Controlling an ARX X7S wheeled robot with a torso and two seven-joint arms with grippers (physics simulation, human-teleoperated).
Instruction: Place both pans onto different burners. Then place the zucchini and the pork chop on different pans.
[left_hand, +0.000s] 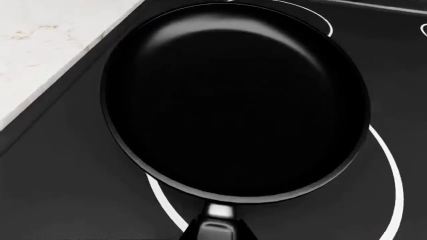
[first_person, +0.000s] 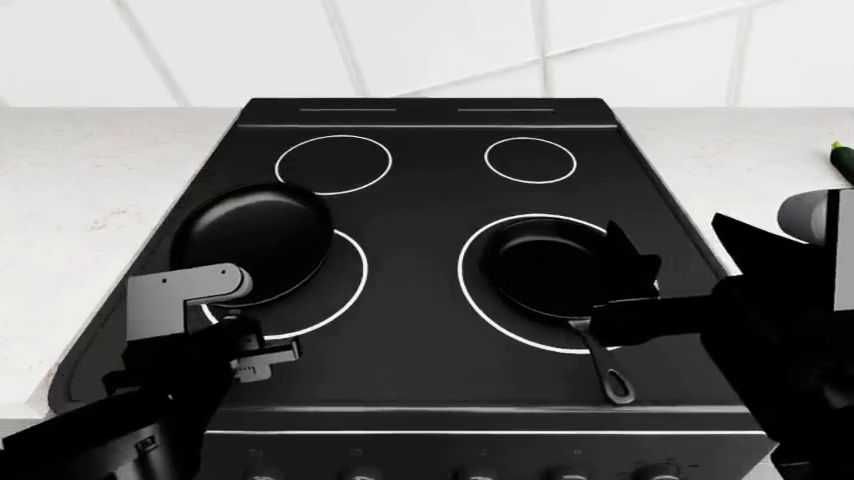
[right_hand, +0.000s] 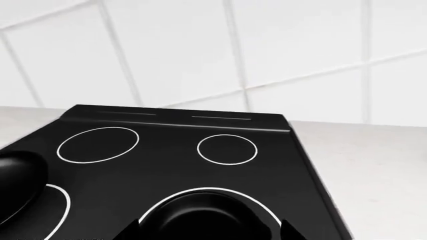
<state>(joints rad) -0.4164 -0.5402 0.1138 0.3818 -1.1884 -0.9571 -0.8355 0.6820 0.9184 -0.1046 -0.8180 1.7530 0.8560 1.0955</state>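
Observation:
The deeper pan (first_person: 254, 240) lies over the left part of the front-left burner (first_person: 350, 290), jutting past the ring toward the counter. My left gripper (first_person: 244, 325) is shut on its short handle; in the left wrist view the handle (left_hand: 217, 222) sits between the jaws of the gripper (left_hand: 217, 234) and the pan (left_hand: 233, 100) fills the picture. The shallow pan (first_person: 534, 265) sits inside the front-right burner (first_person: 467, 275), its long thin handle (first_person: 607, 370) pointing to the front. My right gripper (first_person: 627, 270) hovers open over it, also seen from the right wrist (right_hand: 212, 232). The zucchini (first_person: 842, 160) lies at the far right. The pork chop is out of view.
The black cooktop (first_person: 427, 200) has two more rings at the back, one at the left (first_person: 334, 163) and one at the right (first_person: 530, 160). Pale speckled counter (first_person: 80, 200) flanks both sides. A white tiled wall (right_hand: 233, 50) stands behind. Knobs line the front edge.

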